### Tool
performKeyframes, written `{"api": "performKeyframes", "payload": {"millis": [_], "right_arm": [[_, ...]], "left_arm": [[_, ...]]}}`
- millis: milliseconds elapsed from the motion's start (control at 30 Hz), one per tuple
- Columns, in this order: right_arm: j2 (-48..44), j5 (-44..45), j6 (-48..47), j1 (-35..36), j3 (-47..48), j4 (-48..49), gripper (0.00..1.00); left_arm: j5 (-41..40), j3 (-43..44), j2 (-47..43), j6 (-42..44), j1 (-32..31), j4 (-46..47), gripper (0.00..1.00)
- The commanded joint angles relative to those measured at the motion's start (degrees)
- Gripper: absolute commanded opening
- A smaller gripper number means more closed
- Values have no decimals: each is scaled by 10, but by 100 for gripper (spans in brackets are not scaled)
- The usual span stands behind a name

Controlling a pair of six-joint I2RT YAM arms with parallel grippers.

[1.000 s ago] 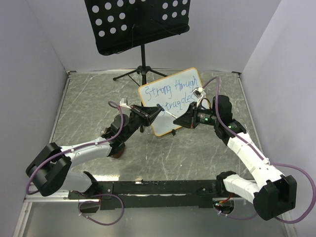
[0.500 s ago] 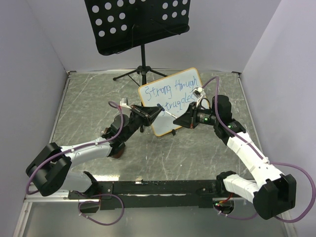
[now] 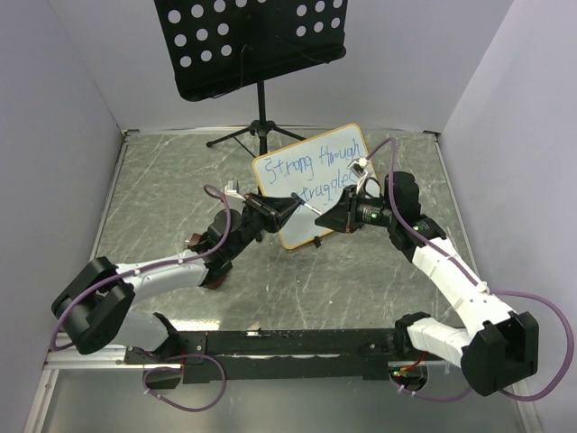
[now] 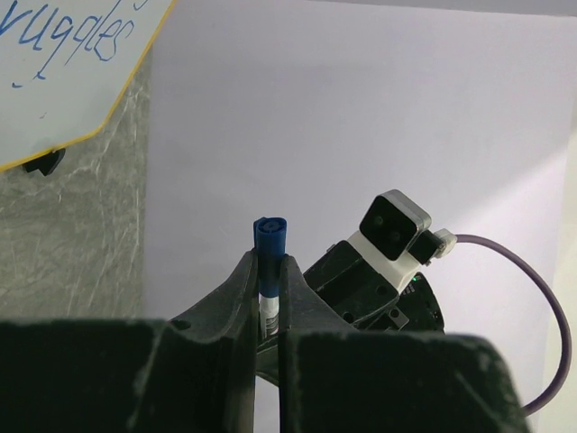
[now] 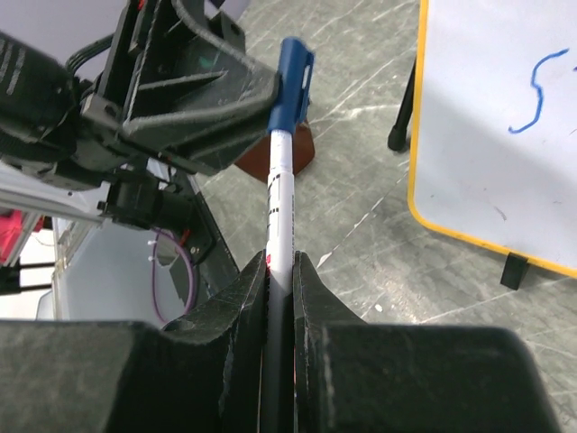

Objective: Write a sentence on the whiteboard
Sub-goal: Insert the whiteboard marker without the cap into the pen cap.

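Seemingly you are recapping: your right tool [image 5: 280, 262] is clamping the white-barrelled marker pen [image 5: 280, 194] while your left tool [image 4: 269, 263] is pinching its blue plastic cap [image 4: 270, 233]. The small orange-framed rectangular whiteboard [image 3: 295, 230] is standing mid-way across the grey marbled surface [image 3: 162, 198], nearer its far edge, its blue handwritten sentence [image 3: 315, 171] looking finished.

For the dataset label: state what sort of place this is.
Probably a robotics lab test cell: plain pale walls box in a grey marbled tabletop, and two white-and-black robot arms are bolted at its near edge.
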Motion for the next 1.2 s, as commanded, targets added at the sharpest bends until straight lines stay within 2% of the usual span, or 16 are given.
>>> {"api": "performKeyframes", "payload": {"millis": [0, 200, 500, 867, 933, 967, 1033, 1067, 1133, 1167], "right_arm": [[8, 36, 6, 9, 33, 9, 0], [31, 65, 7, 31, 51, 3, 0], [62, 51, 9, 54, 71, -12, 0], [18, 31, 12, 10, 27, 17, 0], [10, 26, 11, 5, 19, 25, 0], [4, 17, 11, 2, 16, 27, 0], [-2, 11, 12, -2, 7, 34, 0], [-7, 5, 12, -7, 4, 38, 0], [-12, -7, 0, -9, 1, 33, 0], [-16, -16, -18, -9, 0, 31, 0]], "left_arm": [[-2, 42, 3, 0, -21, -7, 2], [-14, 83, 34, -30, -60, -46, 1], [-3, 218, 82, -21, -113, -162, 1], [-9, 222, 61, -35, -137, -229, 1], [-10, 208, 47, -32, -137, -229, 9], [-9, 204, 41, -28, -137, -229, 22], [-9, 201, 21, -14, -137, -247, 36], [-7, 200, 13, -4, -137, -252, 48], [-11, 197, -19, 30, -136, -282, 60], [-16, 194, -32, 44, -136, -293, 69]]}}
